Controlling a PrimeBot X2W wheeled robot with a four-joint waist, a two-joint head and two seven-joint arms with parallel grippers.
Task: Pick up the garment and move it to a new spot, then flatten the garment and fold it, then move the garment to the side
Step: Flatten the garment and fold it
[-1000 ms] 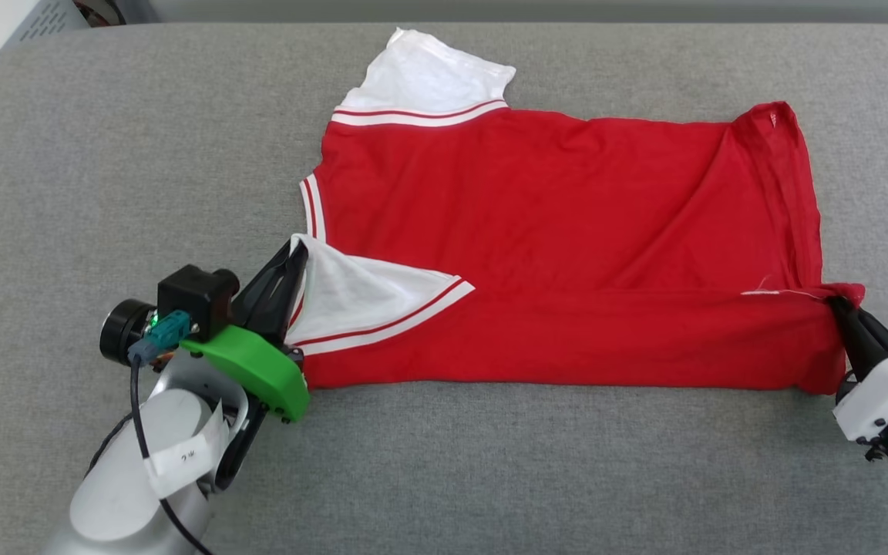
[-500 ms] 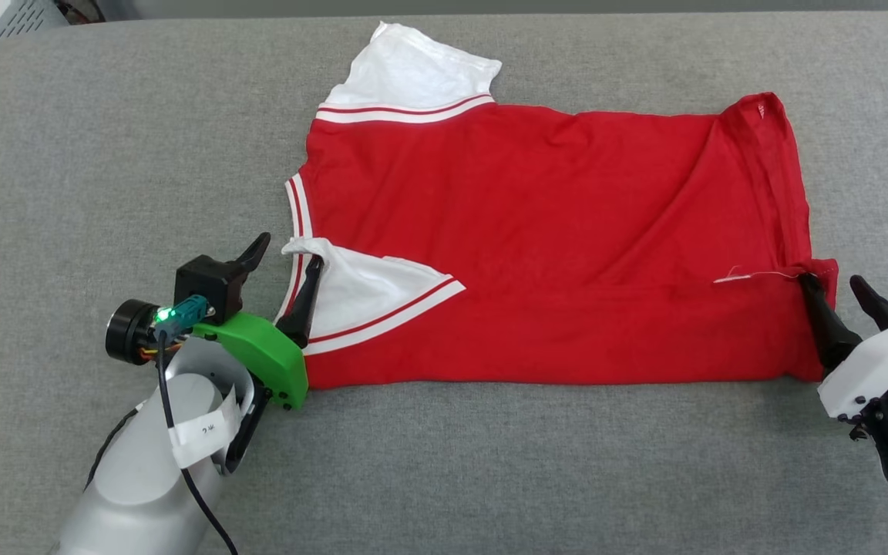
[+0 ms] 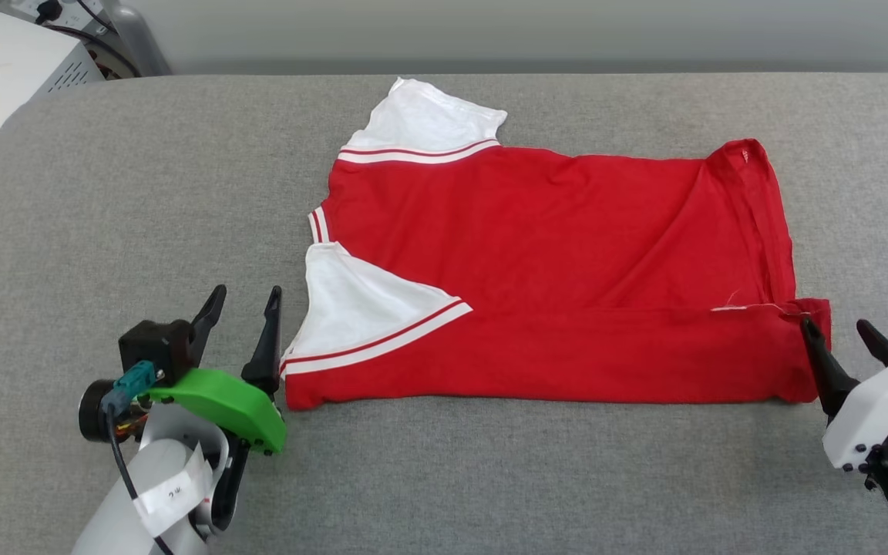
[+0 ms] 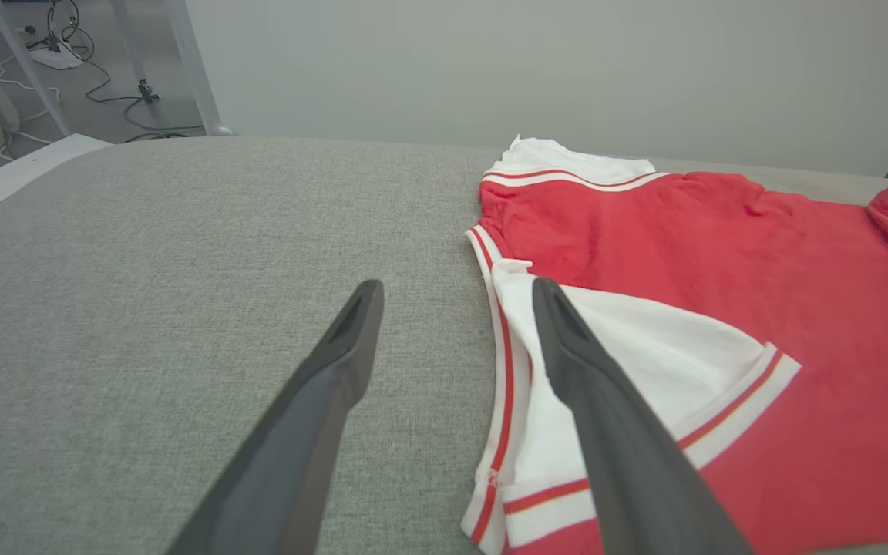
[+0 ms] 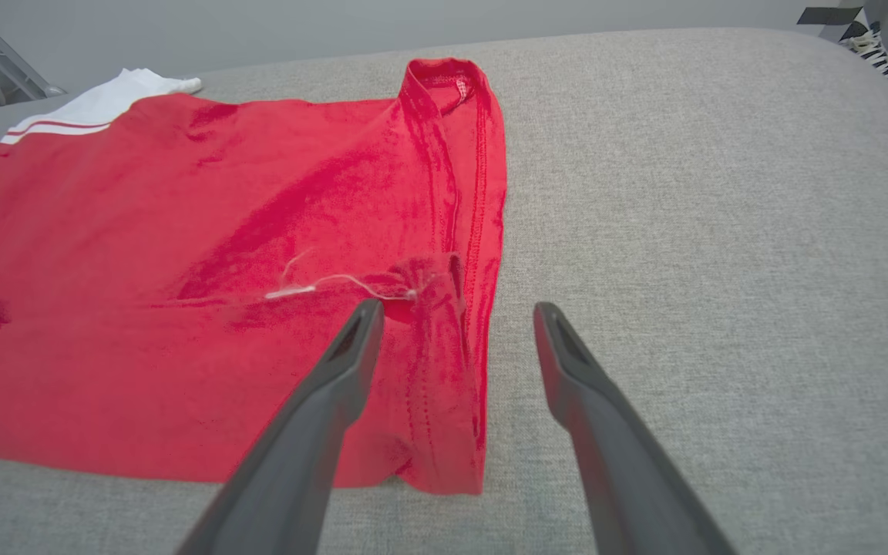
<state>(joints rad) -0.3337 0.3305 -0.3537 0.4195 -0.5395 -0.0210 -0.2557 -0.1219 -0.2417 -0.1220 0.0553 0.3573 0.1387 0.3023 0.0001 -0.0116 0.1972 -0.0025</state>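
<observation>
Bright, even light (soft shadows)

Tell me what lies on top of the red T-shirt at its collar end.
A white sleeve with red-striped trim lies folded onto the red T-shirt. The red fabric beneath the sleeve is hidden.

My head camera looks forward and steeply down from above the near edge of the table (image 3: 143, 193), taking in the whole shirt (image 3: 552, 254) at middle distance. My left wrist camera sits low and close behind the left gripper (image 4: 457, 285), facing along it over the shirt's white-sleeved end. My right wrist camera sits likewise behind the right gripper (image 5: 457, 306), over the plain red end. All three share the shirt's red middle.
</observation>
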